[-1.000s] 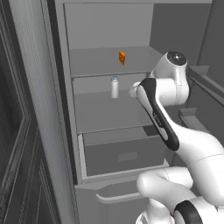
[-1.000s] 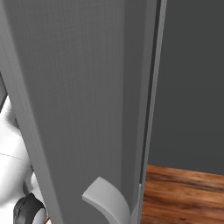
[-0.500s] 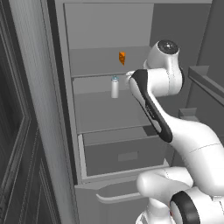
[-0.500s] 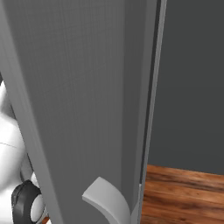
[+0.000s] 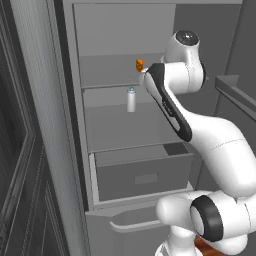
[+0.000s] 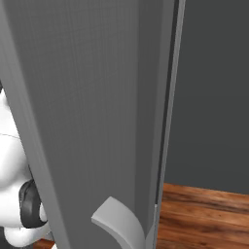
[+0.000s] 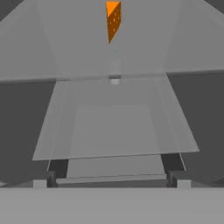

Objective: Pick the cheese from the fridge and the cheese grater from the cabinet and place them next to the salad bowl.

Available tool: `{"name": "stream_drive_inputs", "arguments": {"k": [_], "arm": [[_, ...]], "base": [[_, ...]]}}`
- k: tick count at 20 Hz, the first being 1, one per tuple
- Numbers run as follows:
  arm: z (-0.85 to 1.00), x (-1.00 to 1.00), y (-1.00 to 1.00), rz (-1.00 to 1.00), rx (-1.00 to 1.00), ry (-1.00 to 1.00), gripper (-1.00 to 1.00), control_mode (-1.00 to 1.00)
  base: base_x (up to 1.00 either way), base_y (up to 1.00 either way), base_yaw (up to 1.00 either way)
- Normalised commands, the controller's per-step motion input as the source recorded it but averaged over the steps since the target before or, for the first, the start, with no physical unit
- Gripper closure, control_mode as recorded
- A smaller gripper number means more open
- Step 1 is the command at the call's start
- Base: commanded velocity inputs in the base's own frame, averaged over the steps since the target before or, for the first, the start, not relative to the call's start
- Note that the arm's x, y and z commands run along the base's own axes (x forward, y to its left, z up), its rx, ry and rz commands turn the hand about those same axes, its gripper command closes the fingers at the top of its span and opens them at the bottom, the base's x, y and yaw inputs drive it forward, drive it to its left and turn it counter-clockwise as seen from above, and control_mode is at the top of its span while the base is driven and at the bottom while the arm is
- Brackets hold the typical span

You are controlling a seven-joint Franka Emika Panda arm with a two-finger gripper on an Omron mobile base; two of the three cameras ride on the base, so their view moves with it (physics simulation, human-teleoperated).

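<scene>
Cheese [image 5: 139, 65], a small orange wedge, sits on the upper shelf of the fridge [image 5: 120, 55], a little above the centre of the left base view and just left of the arm's white wrist. In the hand view the same wedge [image 7: 113, 19] shows at the top centre, pointing downward in that frame, well apart from the finger tips [image 7: 51, 178] at the bottom edge.

Below the wedge, on the middle shelf, stands a small pale bottle [image 5: 131, 99] with a bluish cap, upright, near the centre of the left base view; in the hand view it appears as a faint pale shape [image 7: 114, 72] just under the wedge at the shelf edge.

The gripper [image 7: 113, 179] has its two dark tips spread wide at the lower left and lower right of the hand view, with nothing between them.

A pulled-out drawer [image 5: 145, 172] sits at the fridge's bottom, lower centre of the left base view. The fridge door [image 6: 92, 112], with its curved handle [image 6: 116, 226] at the lower centre, covers most of the right base view; wood floor [image 6: 204, 214] shows at lower right.
</scene>
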Motion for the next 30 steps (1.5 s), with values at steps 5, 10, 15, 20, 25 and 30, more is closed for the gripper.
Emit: {"name": "stream_drive_inputs", "arguments": {"k": [5, 10, 15, 20, 25, 30], "arm": [[0.23, 0.44, -0.01, 0.00, 0.00, -0.01, -1.00, -1.00], [0.11, 0.29, -0.04, 0.00, 0.00, -0.09, -1.00, -1.00], [-0.01, 0.26, -0.03, 0.00, 0.00, -0.18, -1.00, -1.00], [0.03, 0.40, -0.02, 0.00, 0.00, -0.13, -1.00, -1.00], [0.02, 0.35, -0.02, 0.00, 0.00, -0.14, -1.00, -1.00], [0.00, 0.26, 0.00, 0.00, 0.00, -0.15, -1.00, -1.00]], "base": [[0.00, 0.00, 0.00], [0.00, 0.00, 0.00], [0.00, 0.00, 0.00], [0.00, 0.00, 0.00], [0.00, 0.00, 0.00], [0.00, 0.00, 0.00]]}}
